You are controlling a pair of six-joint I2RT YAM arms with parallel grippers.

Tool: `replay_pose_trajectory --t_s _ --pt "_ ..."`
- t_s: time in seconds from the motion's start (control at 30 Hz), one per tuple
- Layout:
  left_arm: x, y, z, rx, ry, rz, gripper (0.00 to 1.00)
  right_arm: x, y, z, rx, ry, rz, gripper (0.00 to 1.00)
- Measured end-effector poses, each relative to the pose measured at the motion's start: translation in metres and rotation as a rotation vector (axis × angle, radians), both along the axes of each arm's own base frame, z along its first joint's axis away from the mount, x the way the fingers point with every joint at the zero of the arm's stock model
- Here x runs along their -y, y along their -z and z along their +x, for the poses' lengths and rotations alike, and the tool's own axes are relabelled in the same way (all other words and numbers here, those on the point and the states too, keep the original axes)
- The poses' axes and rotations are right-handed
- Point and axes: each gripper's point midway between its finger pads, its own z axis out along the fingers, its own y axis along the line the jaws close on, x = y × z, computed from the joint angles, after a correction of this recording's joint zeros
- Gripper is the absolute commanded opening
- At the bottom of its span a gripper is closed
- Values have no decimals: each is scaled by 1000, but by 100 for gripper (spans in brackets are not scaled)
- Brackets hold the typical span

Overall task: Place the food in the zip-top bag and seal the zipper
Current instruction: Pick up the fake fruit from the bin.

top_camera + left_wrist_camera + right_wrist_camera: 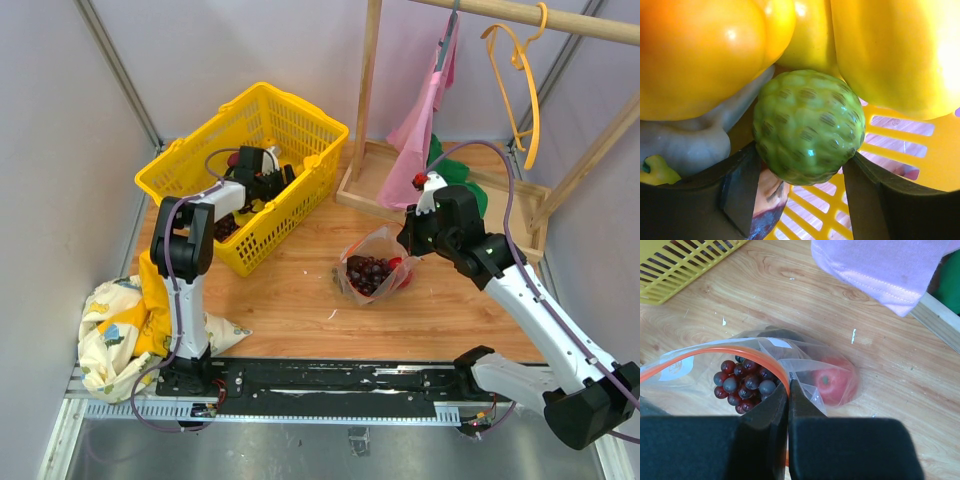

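Over the wooden surface point(290, 300) our right claw point(788, 390) pinches the clear plastic bag point(805, 365); the round bumpy green fruit point(807, 125) may slip from our clamped left claw point(804, 155).

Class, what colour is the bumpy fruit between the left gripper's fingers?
The fruit is green with dark flecks; left wrist view.

The wooden worktop point(300, 300) carries a yellow mesh basket point(305, 105) at far left and a zip-top bag point(372, 268) right of centre. A yellow-patterned cloth bundle point(115, 335) lies at its near left edge, and a wooden frame point(375, 195) sits at far right.
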Motion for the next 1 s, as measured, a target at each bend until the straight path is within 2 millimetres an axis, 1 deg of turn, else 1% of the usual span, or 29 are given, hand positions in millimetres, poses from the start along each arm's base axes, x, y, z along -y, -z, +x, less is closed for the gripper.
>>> replay_pose_trajectory --t_s 0.17,0.2,0.23,0.3,0.33,0.4,0.43,0.5,0.57,0.63,0.67,0.73,0.77,0.9,1.0 --pt "0 0 0 10 6 -10 46 0 0 0 0 0 0 1" --pt "0 0 -1 15 6 -10 41 0 0 0 0 0 0 1" --pt "0 -1 -1 23 6 -9 38 0 0 0 0 0 0 1" --pt "-1 -5 -3 44 7 -9 37 0 0 0 0 0 0 1" --pt "-2 -9 -5 55 8 -8 39 0 0 0 0 0 0 1" --pt "-3 -17 -8 79 11 -10 48 0 0 0 0 -1 1 1" --pt "-3 -21 -8 94 12 -12 51 0 0 0 -1 -1 0 1" --pt "-3 -30 -8 119 16 -17 52 0 0 0 0 -1 1 1" --pt "-2 -33 -7 130 21 -19 52 0 0 0 0 -1 1 1" --pt "-2 -31 -8 129 23 -21 55 0 0 0 -1 -1 1 1" --pt "-2 -30 -8 133 24 -23 59 0 0 0 0 -1 1 1" --pt "-1 -29 -8 141 24 -26 71 0 0 0 0 -1 1 1" --pt "-1 -28 -8 144 24 -27 73 0 0 0 0 -1 1 1" --pt "1 -24 0 170 21 -38 77 0 0 0 0 -1 1 1" --pt "3 -19 4 186 19 -45 77 0 0 0 0 -1 1 1"
